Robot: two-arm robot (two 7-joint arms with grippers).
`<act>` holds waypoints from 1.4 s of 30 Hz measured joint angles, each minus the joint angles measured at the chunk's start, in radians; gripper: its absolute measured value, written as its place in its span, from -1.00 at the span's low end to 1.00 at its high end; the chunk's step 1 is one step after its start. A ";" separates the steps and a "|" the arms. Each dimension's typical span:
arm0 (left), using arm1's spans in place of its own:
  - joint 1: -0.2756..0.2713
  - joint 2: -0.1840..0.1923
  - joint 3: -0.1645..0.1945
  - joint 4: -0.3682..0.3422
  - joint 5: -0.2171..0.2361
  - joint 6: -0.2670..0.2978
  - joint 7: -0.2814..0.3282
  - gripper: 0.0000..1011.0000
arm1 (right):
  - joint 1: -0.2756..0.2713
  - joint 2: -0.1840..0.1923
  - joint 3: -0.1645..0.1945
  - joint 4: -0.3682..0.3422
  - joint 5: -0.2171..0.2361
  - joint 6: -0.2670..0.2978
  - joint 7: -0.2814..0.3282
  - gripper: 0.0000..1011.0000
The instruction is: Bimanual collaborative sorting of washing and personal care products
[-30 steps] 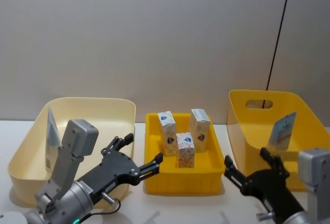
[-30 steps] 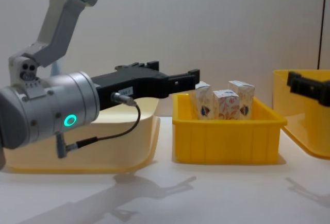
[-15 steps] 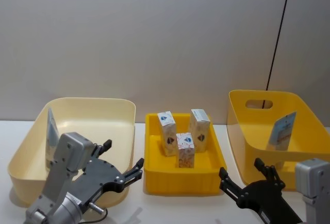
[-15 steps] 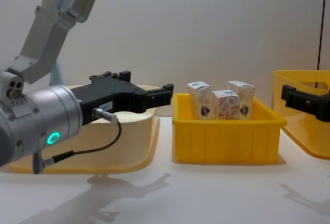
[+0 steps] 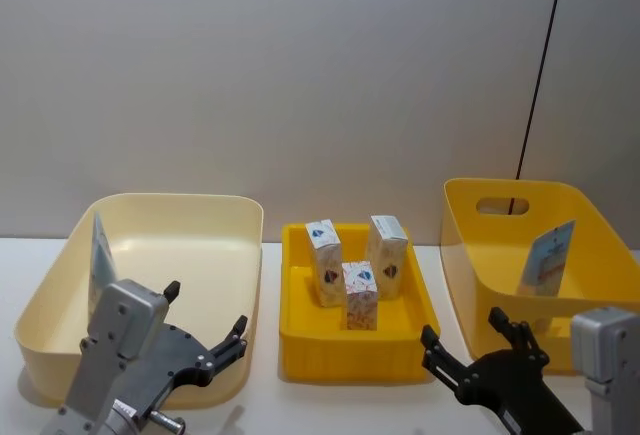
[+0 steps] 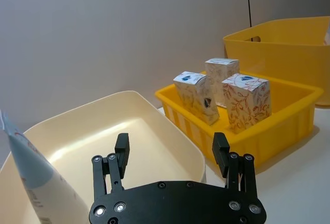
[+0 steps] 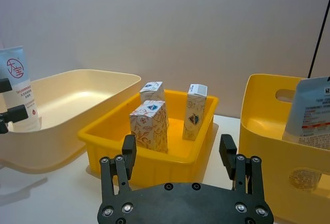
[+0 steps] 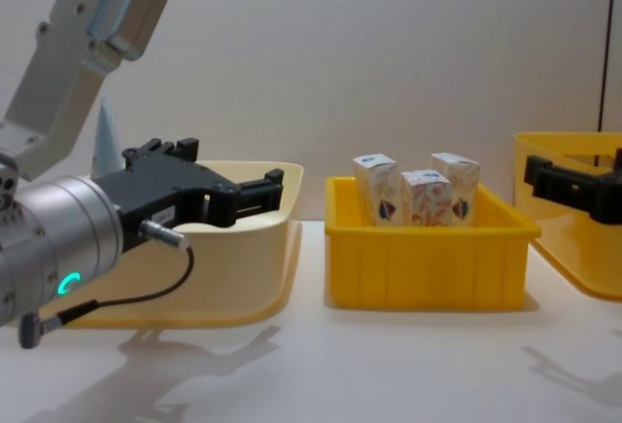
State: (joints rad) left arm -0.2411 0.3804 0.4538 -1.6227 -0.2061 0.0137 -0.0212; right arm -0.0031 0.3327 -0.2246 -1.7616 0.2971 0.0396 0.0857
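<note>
Nearest, the left gripper (image 5: 205, 310) and right gripper (image 5: 463, 327) hover with fingers spread (both empty), beyond them three white cartons (image 5: 360, 293) stand in the middle tray (image 5: 355, 360), and one pale-blue tube (image 5: 100, 255) leans in the cream bin (image 5: 170, 198), another tube (image 5: 547, 255) in the yellow bin (image 5: 470, 185).

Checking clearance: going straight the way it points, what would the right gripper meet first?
Likely the near wall of the yellow tray; if it clears the rim, the cartons. Depth unclear.

middle bin (image 5: 350, 363) holds cartons (image 5: 361, 293), left bin (image 5: 190, 225) a tube (image 5: 100, 255), right bin (image 5: 480, 245) another
</note>
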 joint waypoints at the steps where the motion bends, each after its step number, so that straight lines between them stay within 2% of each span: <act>1: 0.001 0.001 0.000 -0.001 0.002 0.000 0.003 0.98 | 0.002 -0.001 0.000 0.001 0.001 0.001 0.002 0.98; 15: 0.004 0.002 0.000 -0.004 0.006 0.001 0.011 0.98 | 0.061 -0.030 -0.015 0.044 0.004 0.027 0.027 0.98; 32: 0.004 0.002 0.000 -0.004 0.006 0.001 0.010 0.98 | 0.187 -0.103 -0.056 0.172 -0.020 0.057 0.036 0.98; 42: 0.004 0.002 0.001 -0.003 0.006 0.000 0.010 0.98 | 0.260 -0.148 -0.082 0.261 -0.055 0.060 0.028 0.98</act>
State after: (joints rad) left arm -0.2372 0.3821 0.4543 -1.6262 -0.2004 0.0140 -0.0110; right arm 0.2573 0.1843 -0.3071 -1.5002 0.2424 0.0999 0.1137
